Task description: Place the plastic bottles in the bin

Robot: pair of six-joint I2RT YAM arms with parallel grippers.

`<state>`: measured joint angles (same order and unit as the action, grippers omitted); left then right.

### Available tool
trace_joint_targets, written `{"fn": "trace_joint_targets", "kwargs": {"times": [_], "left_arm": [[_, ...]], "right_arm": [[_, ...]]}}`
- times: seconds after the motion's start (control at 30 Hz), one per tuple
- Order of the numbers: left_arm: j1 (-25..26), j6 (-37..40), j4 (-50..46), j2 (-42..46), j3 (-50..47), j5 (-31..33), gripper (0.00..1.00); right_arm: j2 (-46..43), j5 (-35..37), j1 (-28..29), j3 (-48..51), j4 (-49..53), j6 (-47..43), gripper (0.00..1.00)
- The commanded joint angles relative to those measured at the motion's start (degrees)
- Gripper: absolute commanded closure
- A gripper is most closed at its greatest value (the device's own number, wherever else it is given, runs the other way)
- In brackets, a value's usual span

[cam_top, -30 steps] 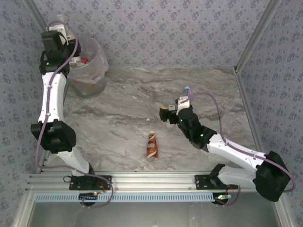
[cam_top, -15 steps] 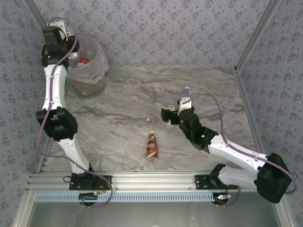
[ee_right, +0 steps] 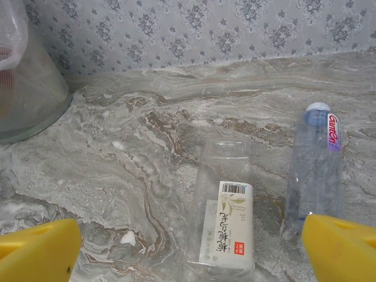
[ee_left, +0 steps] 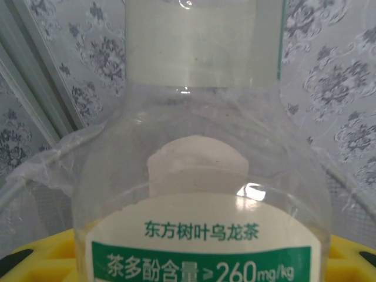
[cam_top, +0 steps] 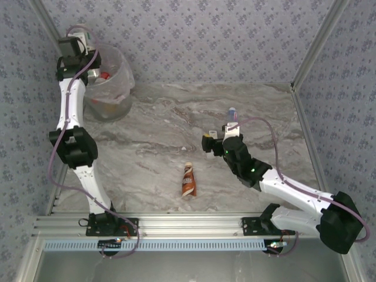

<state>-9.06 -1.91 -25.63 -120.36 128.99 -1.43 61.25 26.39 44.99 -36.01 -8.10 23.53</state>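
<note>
My left gripper (cam_top: pixel 75 42) is raised at the far-left corner, beside the rim of the grey bin (cam_top: pixel 114 88). It is shut on a clear bottle (ee_left: pixel 200 176) with a white cap and a green label, held between yellow fingers (ee_left: pixel 41 255). The bin's crinkly bag (ee_left: pixel 47 170) shows behind the bottle. My right gripper (ee_right: pixel 191 252) is open well above the table, with a clear white-labelled bottle (ee_right: pixel 226 217) lying between its fingers. A white-capped blue bottle (ee_right: pixel 314 164) lies just right of it. A brown-white bottle (cam_top: pixel 188 179) lies near the table's front. Bottles, one with a red cap (cam_top: pixel 104 75), lie in the bin.
Patterned walls enclose the marble table (cam_top: pixel 158 135) at the back and both sides. A metal post (cam_top: pixel 311 47) runs along the right corner. The bin (ee_right: pixel 23 88) stands far left of my right gripper.
The left arm has straightened and carried the held bottle a little to the right along the bin's far-left rim. The right gripper has edged slightly right over the clear bottle.
</note>
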Motion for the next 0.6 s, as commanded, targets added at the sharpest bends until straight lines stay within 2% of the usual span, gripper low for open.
{"fn": "trace_joint_targets", "kwargs": {"times": [0.0, 0.27, 0.4, 0.5, 0.57], "left_arm": [[-1.54, 1.24, 1.61, 0.71, 0.69, 1.07, 0.91], [-3.64, 3.35, 3.79, 1.14, -2.52, 0.31, 0.83], [-3.61, 4.53, 3.94, 0.8, -3.22, 0.22, 0.74], [-3.64, 3.48, 3.11, 0.82, -2.33, 1.34, 0.52], [-3.65, 2.54, 2.72, 1.24, -1.61, 1.1, 0.42]], "right_arm": [[-1.53, 2.22, -0.25, 0.84, 1.41, 1.15, 0.01], [-1.75, 2.63, -0.2, 1.21, 1.5, 1.56, 0.01], [-1.84, 2.64, -0.26, 1.24, 1.64, 1.77, 0.01], [-1.8, 2.66, -0.22, 1.16, 2.08, 1.78, 0.01], [-1.84, 2.78, -0.19, 1.18, 2.12, 1.91, 0.01]]}}
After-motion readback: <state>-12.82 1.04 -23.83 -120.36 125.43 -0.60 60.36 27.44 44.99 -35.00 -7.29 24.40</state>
